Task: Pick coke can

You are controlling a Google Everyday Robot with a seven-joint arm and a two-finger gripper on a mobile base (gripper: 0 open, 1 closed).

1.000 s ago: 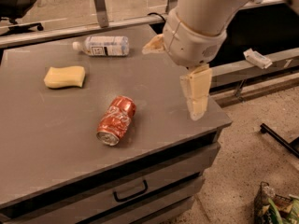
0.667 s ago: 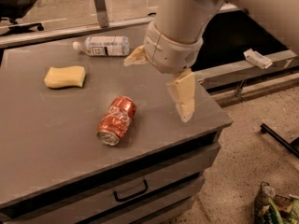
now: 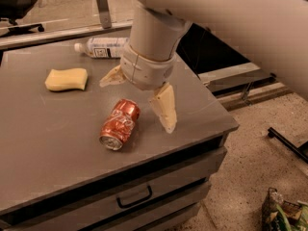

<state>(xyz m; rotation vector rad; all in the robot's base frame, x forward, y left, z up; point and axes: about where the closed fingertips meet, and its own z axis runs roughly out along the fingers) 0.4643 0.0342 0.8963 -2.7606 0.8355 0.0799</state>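
In the camera view, the small red aluminium coke can [image 3: 120, 124] with white script lies on its side on the flat grey metal table top [image 3: 43, 143], well in from the front edge. Its silver end faces us at the lower left, so its long axis runs from near-left to far-right across the table.

The cream-coloured two-finger gripper [image 3: 135, 106] hangs from the thick white arm just above and slightly beyond the can's far end. Its two fingers [image 3: 163, 109] are spread wide apart and grasp nothing. One finger points out to the left and the other reaches down to the right of the can, and neither appears to touch it.

We judge that the line between the fingertips crosses the can's long axis nearly at right angles. The coming move then seems to be a short drop, shifted towards the can's middle, so that the fingers close across its round sides and not its ends.

A yellow sponge block [image 3: 66, 79] lies well apart to the left. A clear plastic bottle with a white label [image 3: 101, 47] lies on its side at the table's far edge, partly behind the arm.
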